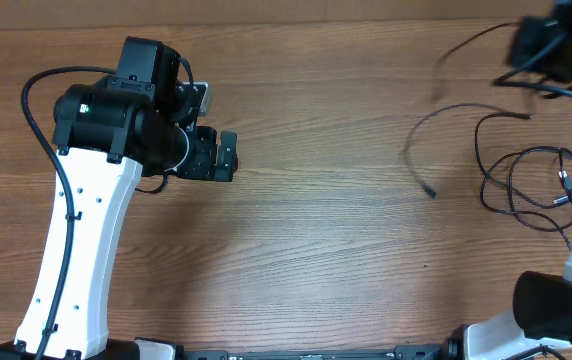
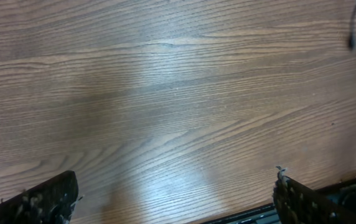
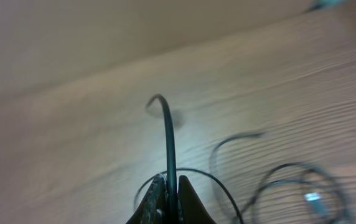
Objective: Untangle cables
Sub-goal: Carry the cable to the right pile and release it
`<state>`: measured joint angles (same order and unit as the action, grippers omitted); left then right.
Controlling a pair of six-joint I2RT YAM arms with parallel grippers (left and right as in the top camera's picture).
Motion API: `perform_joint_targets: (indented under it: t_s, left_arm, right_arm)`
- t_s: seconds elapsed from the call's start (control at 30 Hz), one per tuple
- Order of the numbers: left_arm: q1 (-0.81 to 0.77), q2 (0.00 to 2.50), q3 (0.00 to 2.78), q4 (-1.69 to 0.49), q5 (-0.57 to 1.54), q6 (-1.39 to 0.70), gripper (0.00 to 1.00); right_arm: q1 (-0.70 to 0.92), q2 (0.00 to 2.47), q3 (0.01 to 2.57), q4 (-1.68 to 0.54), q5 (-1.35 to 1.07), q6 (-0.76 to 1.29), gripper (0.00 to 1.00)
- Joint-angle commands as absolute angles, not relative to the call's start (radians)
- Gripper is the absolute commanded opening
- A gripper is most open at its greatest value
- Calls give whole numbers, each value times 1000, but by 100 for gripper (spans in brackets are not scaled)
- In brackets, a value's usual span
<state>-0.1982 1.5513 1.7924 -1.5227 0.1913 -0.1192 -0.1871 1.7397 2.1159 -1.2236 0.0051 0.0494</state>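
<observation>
We found the right gripper (image 3: 171,190) pinching one thin cable (image 3: 169,143) that arched from its tips; the other cables (image 1: 511,185) lay looped on the table (image 1: 316,250) beside it. The left gripper (image 2: 175,202) stood spread, empty. Light, limp cord, we judged, best held near the loose plug (image 1: 430,190)

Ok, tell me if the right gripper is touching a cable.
Touching. Right wrist view: the right gripper is shut on a cable, pinched between its jaws.
</observation>
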Motion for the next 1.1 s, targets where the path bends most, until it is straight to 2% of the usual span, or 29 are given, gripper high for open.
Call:
perform_joint_targets:
  t_s: [0.0,0.27,0.7,0.8,0.9,0.93,1.07]
  left_arm:
    - [-197,1545,1808,-1521,200,-105,100]
    - [-197,1545,1808,-1512,200,-105,100]
    - [-197,1545,1808,-1515,201,-105,100]
    - [-197,1545,1808,-1518,200,-105,100]
    - [-197,1545,1808,-1518,200,-105,100]
    - [-197,1545,1808,-1518,201,-105,100]
    - [-197,1545,1808,-1518,200,-105,100]
  right_arm:
    - [-284,1715,2207,-1225,36,57,4]
    - [-414,1717,2174,-1277,37,57,4]
    - [-523,1720,1908,-1259,78,104,4]
    - [-542,1720,1882,-1243,78,126,23]
    - [-556,1720,1873,-1233,77,136,32]
    - [-557,1720,1873,-1230,77,145,38]
    - [-557,1720,1873,-1217,7,165,76]
